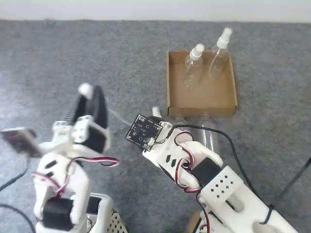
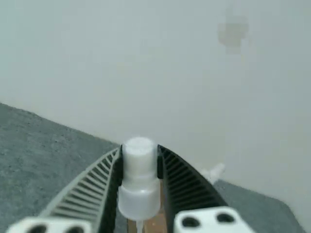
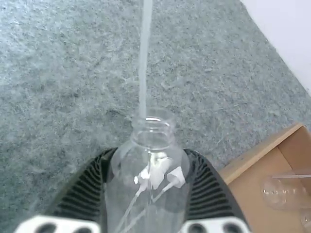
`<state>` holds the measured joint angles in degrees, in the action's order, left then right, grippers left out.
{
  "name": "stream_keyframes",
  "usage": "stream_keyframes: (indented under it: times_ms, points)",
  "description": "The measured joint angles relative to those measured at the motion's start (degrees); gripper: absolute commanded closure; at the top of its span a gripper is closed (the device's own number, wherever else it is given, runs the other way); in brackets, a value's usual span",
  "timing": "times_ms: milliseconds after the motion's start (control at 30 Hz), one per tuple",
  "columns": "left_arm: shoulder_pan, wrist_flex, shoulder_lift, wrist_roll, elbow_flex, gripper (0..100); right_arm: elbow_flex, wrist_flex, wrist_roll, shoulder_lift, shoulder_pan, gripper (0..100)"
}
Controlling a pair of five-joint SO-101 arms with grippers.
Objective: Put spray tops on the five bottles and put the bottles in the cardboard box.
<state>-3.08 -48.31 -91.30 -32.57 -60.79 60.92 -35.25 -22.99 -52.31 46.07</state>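
Item: spray-top fitting, in progress, on a grey felt-covered bench (image 1: 73,48). Nearest, the right gripper (image 3: 150,154), fingers clamped around the shoulders of a clear open-necked bottle (image 3: 148,194), which it holds above the bench with the neck pointing away from the wrist. Next, a thin dip tube (image 3: 144,58), its end at or just inside that neck; which of the two cannot be told. Beside it, the left gripper (image 2: 139,151), fingers closed on the white spray top (image 2: 140,187) that carries the tube. Beyond, two more uncapped bottles (image 1: 207,127) lying just in front of the cardboard box (image 1: 204,99). In the box, two capped bottles (image 1: 193,68) standing side by side. Hazards, as judged: the tube is slender and may bow or spring out of the neck if the two arms are not in line; a tilted cap could cross the thread; the smooth bottle could turn within the fingers during twisting.
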Motion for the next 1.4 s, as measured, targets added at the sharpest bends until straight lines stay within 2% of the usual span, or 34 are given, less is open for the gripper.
stream_keyframes:
  times_ms: [133,367,533,633,733,900,1133,1300,1400]
  points:
    - [-7.74,0.0,0.35,3.78,-2.29,99,0.0,0.0,0.0,-0.26,0.0,99.3]
    - [-11.25,0.0,3.08,4.31,-2.37,99,0.0,0.0,0.0,-10.64,0.0,99.3]
    - [-16.88,0.62,10.64,5.8,0.44,99,0.35,-0.09,0.35,-14.77,-0.62,99.3]
    - [-19.08,0.7,16.0,7.38,2.99,99,0.44,-0.18,3.6,-15.21,-2.46,99.3]
    - [-20.13,0.79,20.31,7.56,5.36,99,0.26,-0.18,7.47,-15.38,-4.75,99.3]
    - [-20.66,0.79,22.95,7.56,5.98,99,0.26,-2.55,8.62,-15.38,-5.71,99.3]
    - [-20.48,0.7,23.82,7.82,5.54,86,0.18,-4.22,8.7,-15.47,-6.15,99.3]
    - [-20.48,-0.09,23.82,8.09,5.98,86,-1.14,-4.13,9.93,-15.47,-8.26,99.3]
    - [-20.92,-0.62,24.26,10.73,5.98,86,-1.93,-2.37,11.6,-15.38,-10.99,99.3]
